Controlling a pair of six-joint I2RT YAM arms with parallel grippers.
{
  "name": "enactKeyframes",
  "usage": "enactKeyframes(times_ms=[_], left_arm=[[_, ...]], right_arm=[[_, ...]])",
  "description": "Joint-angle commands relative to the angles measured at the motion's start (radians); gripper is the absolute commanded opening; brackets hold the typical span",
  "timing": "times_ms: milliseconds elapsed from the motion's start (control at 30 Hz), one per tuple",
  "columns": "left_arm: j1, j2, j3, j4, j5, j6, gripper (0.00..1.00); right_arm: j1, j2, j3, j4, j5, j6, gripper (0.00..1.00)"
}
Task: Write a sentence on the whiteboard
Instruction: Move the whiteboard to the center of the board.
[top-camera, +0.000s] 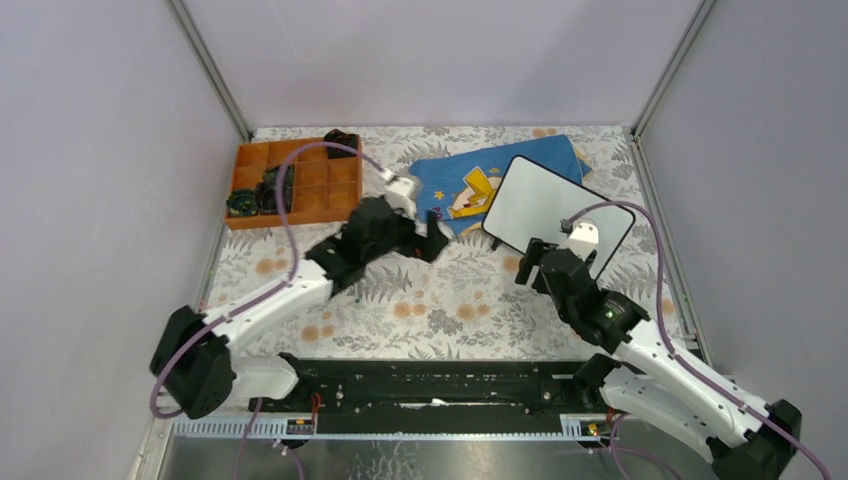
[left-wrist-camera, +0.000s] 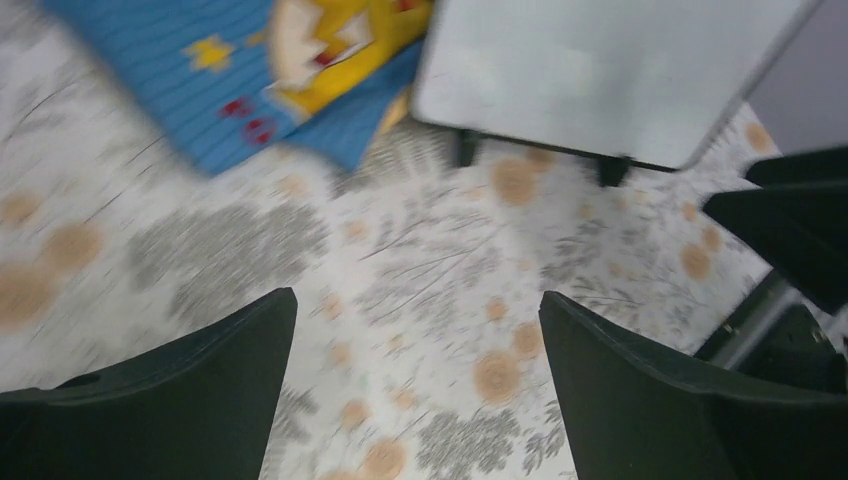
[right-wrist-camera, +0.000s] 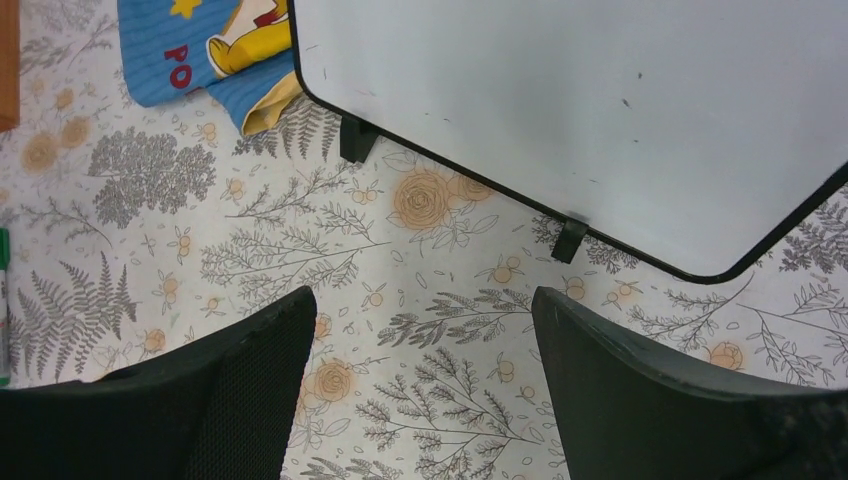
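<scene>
while both arms reach out over the flowered table (top-camera: 440, 310), the right gripper (top-camera: 533, 262) hangs just in front of the board (top-camera: 555, 205), its fingers apart with nothing between them. the left gripper (top-camera: 437, 238) is spread wide too and holds nothing, well above the table near the board's left corner. the board stands on small black feet at the far right of the table, its face plain white with a few tiny specks. its left edge hides part of a blue cloth (top-camera: 455, 180). farther left sits an orange tray (top-camera: 300, 185).
</scene>
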Motion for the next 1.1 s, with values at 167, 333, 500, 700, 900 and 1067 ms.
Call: enactKeyframes(times_ms=[167,333,500,700,900,1067], left_arm=[[-0.216,0.355,0.118,0.537,0.032,0.253,0.94],[-0.216,0.556,0.261,0.538,0.002,0.256,0.89],[-0.216,0.702,0.363,0.526,-0.049,0.251,0.84],[-0.212,0.784,0.389,0.540,-0.121,0.205,0.78],[-0.208,0.796,0.351,0.571,-0.126,0.179,0.77],[-0.208,0.837,0.358,0.565,-0.109,0.173,0.70]], right_arm=[[-0.001,-0.095,0.051,-0.084,0.053,0.067,0.87],[-0.002,-0.168,0.095,-0.129,0.008,0.039,0.87],[-0.002,-0.238,0.131,-0.148,-0.037,0.012,0.87],[-0.002,-0.273,0.198,-0.186,-0.037,-0.030,0.87],[-0.002,-0.289,0.222,-0.177,-0.019,-0.070,0.88],[-0.002,-0.294,0.235,-0.176,-0.003,-0.086,0.88]])
